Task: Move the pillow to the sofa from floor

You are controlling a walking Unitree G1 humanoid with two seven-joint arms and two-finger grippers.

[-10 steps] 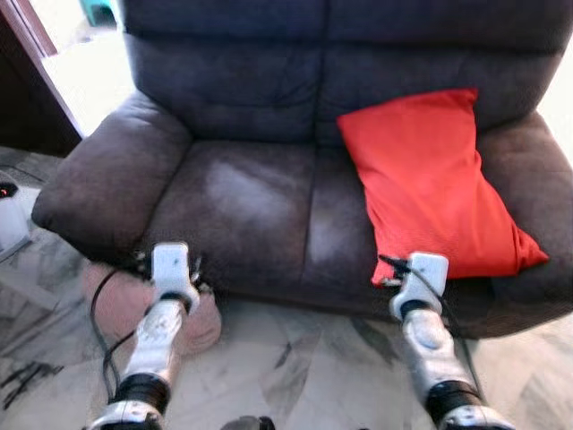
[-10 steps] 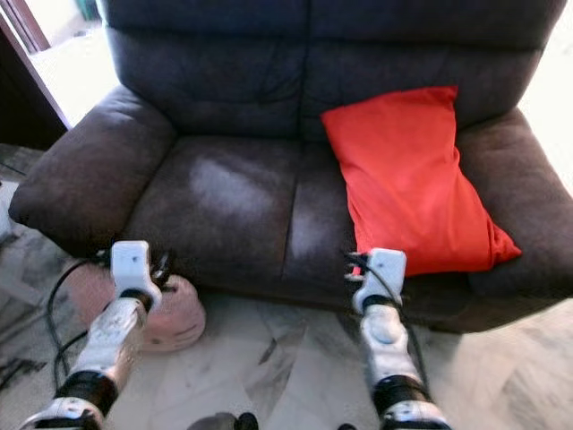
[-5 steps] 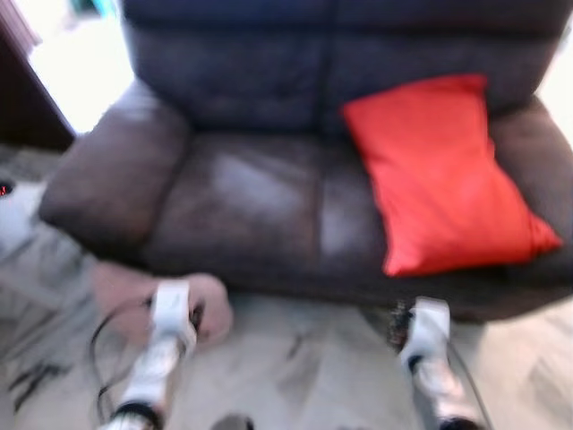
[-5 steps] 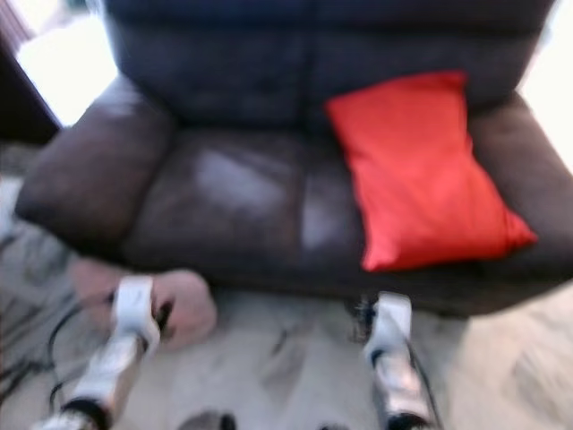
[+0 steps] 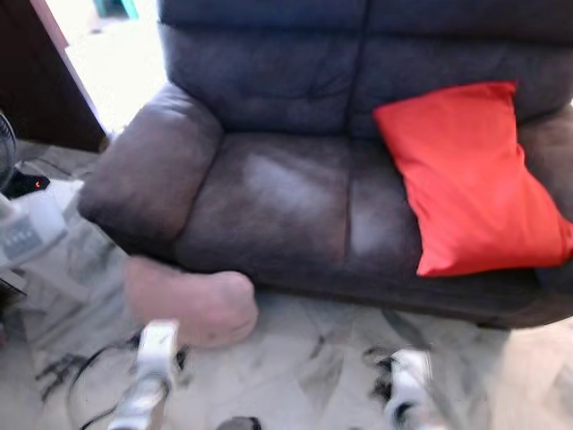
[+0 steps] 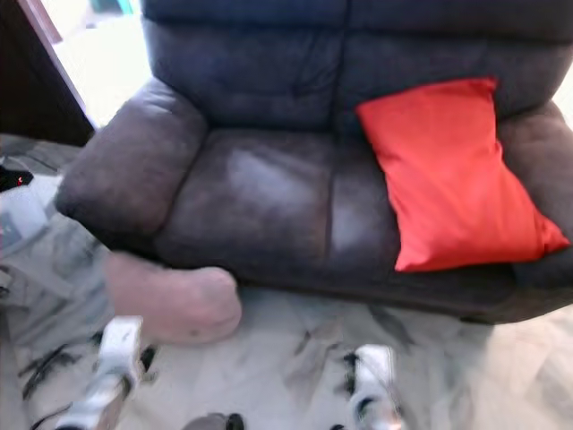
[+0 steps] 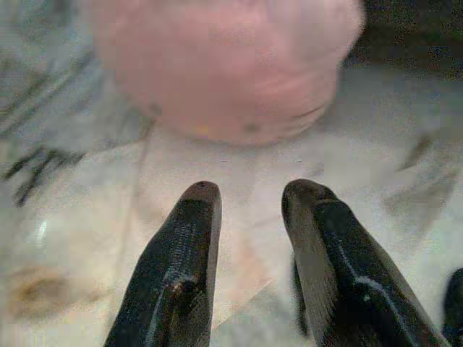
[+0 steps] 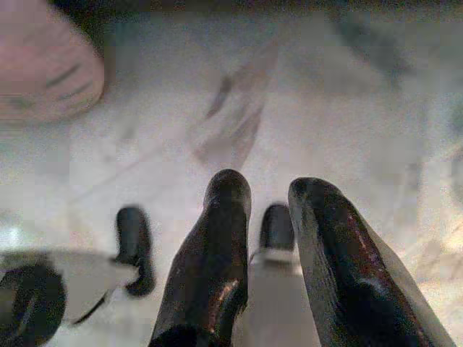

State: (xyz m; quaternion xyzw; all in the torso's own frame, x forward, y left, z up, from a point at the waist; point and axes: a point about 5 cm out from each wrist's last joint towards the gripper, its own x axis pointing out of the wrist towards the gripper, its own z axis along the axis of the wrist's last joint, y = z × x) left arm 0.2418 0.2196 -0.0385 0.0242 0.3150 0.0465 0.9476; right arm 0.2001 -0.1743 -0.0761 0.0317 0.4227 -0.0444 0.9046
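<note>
red cushion (image 5: 470,179), marble floor (image 5: 313,367), fan (image 5: 22,228)

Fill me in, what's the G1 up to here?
It stands facing a dark sofa with both arms low over the marble floor. A pink pillow lies on the floor against the sofa's front, below its armrest. The left tool is open, pointed at that pillow with a gap between them. The right tool is open over bare floor, holding nothing. A red pillow already leans on the sofa seat.
</note>
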